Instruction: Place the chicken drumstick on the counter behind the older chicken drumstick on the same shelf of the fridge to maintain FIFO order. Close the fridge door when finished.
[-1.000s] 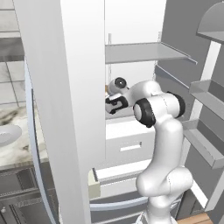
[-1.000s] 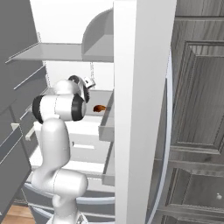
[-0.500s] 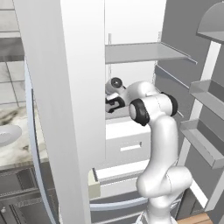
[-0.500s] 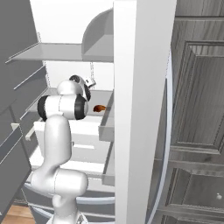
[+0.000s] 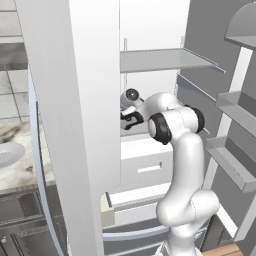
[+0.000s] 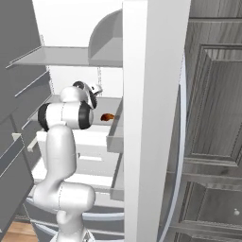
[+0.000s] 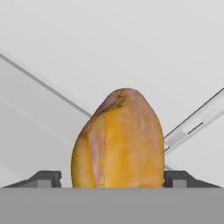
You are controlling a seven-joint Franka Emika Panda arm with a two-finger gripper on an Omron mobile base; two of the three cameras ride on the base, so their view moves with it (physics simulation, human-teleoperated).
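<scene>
The arm has reached deeper — end effector [image 7: 117, 178] fingers spread, chicken drumstick [image 7: 118, 140] between them.

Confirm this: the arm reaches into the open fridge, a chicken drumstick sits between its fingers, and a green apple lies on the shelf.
Wrong on the apple. On the shelf lies the same chicken drumstick, as the right base view shows. The arm does reach into the open fridge, with the drumstick between its fingers.

Chicken drumstick [image 7: 119, 140] lower end cut off; fingers [image 7: 43, 178] mostly hidden; contact unclear.
</scene>
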